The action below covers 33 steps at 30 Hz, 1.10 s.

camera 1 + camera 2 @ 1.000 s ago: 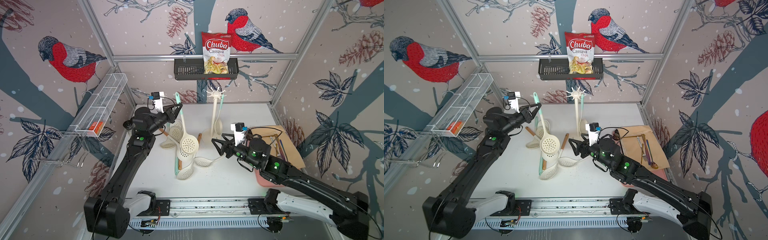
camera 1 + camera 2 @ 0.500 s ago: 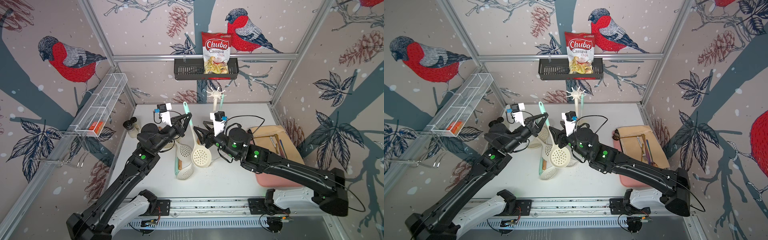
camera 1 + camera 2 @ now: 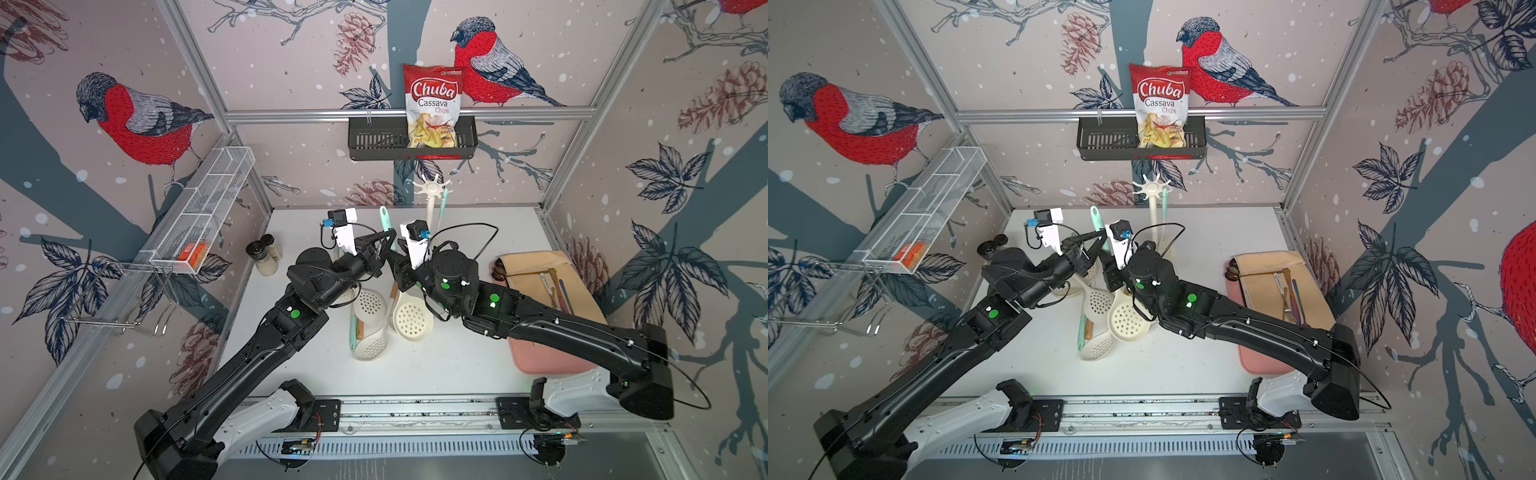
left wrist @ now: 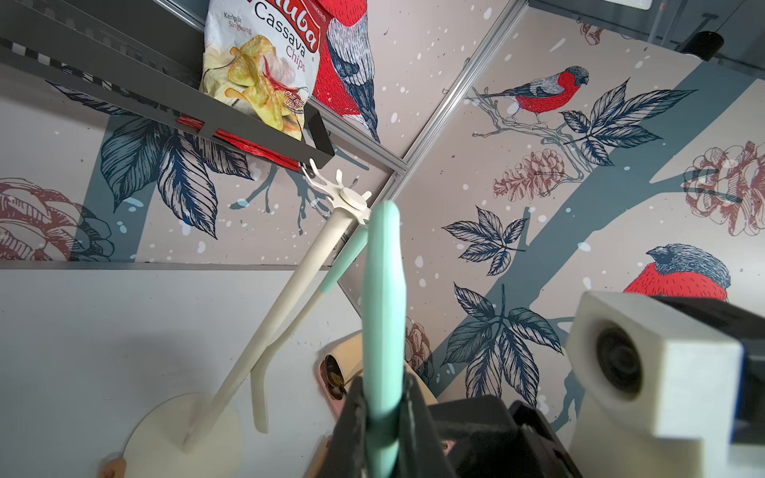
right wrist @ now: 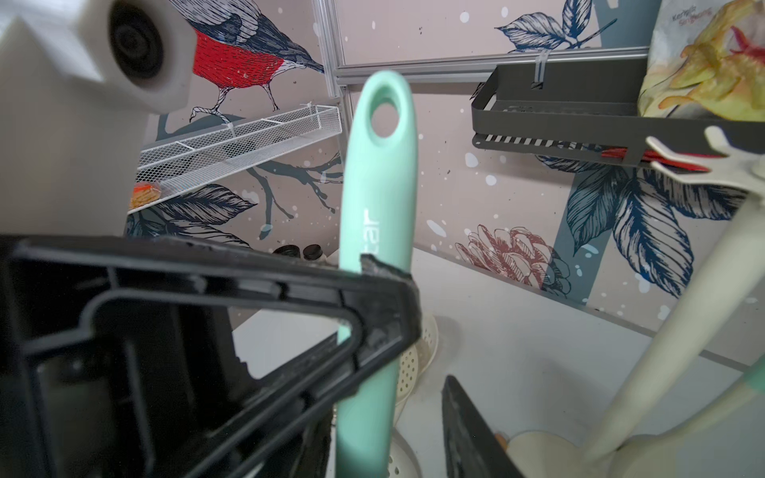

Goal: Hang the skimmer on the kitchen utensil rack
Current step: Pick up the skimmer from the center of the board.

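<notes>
Over the table (image 3: 465,365) middle: the skimmer (image 3: 385,222) is held in the air in front of the kitchen utensil rack (image 3: 431,189), near it but not touching.
Just changed: the right arm has come from the right side of the table to the handle, and its jaws are narrowing.
Meaning: I judge that a handover or second grip is starting; the hanging is not yet done.
Left gripper (image 4: 383,393): closed tight on the mint handle.
Right gripper (image 3: 400,272): lower on the handle, nearer the head, with one jaw on each side. A gap shows, so it has no grip yet.
Long axis: almost upright, leaning a little to the back wall.
Pointing: the hanging hole (image 5: 387,116) is up, toward the rack's star top. The perforated head (image 3: 411,320) is down, just over the other skimmers (image 3: 370,345) on the table.
</notes>
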{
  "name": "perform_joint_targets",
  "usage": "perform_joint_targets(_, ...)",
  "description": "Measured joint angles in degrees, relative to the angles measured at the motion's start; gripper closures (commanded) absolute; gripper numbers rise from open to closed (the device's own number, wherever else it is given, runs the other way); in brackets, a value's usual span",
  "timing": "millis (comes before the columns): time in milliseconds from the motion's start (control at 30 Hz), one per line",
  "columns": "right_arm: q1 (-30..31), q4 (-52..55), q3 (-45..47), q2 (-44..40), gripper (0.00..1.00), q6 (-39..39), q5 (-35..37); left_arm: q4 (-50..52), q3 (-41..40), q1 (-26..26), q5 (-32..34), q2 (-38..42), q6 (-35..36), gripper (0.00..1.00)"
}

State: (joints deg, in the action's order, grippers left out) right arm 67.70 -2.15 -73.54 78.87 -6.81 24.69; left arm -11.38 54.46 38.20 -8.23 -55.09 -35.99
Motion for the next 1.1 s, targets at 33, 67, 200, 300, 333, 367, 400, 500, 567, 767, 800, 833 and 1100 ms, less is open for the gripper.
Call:
perform_joint_targets(33,-0.02,0.35,-0.42,0.11,0.64,0.94,0.11,-0.02,0.00,0.24,0.52,0.00,0.00,1.00)
perform_joint_targets(67,-0.04,0.63,-0.70,0.15,0.67,1.05,0.11,-0.09,0.00,0.42,0.74,0.00,0.00,1.00)
perform_joint_targets(200,-0.15,0.87,-1.05,0.13,0.86,2.56,-1.11,-0.39,-0.02,0.66,0.90,-0.02,-0.02,1.00)
perform_joint_targets(300,-0.28,0.92,-0.96,-0.20,1.00,2.97,-1.66,-0.74,-0.07,0.72,0.94,-0.04,-0.04,1.00)
perform_joint_targets(333,-0.28,0.90,-0.63,-0.57,1.00,3.08,-1.75,-0.98,-0.11,0.76,0.76,-0.04,-0.07,1.00)
perform_joint_targets(367,-0.28,0.87,-0.20,-1.11,1.00,3.06,-2.05,-1.05,-0.11,0.90,0.63,-0.02,-0.11,0.91)
perform_joint_targets(400,-0.33,0.87,0.31,-1.77,1.00,3.06,-2.34,-1.27,-0.11,1.01,0.20,-0.02,-0.17,0.79)
perform_joint_targets(500,-0.66,0.42,2.73,-4.52,1.00,2.82,-3.43,-1.57,-0.11,1.11,-1.70,0.00,-0.04,0.38)
perform_joint_targets(567,-1.44,0.02,4.48,-6.93,1.00,1.64,-3.89,-1.60,-0.11,1.11,-2.16,0.02,-0.07,0.19)
perform_joint_targets(767,-3.23,-0.24,10.51,-15.23,1.00,-2.32,-5.46,-0.31,2.27,1.11,-4.02,0.76,1.81,0.07)
perform_joint_targets(800,-3.69,0.24,11.63,-16.87,1.00,-2.56,-5.70,1.01,3.23,1.11,-4.02,0.72,2.25,0.07)
perform_joint_targets(833,-4.42,0.98,12.68,-18.58,1.00,-3.10,-5.64,2.19,4.17,1.11,-4.00,0.59,3.28,0.07)
perform_joint_targets(1100,-15.69,10.38,17.20,-28.85,1.00,-5.33,-6.64,12.74,8.59,3.30,0.81,-2.34,11.23,0.04)
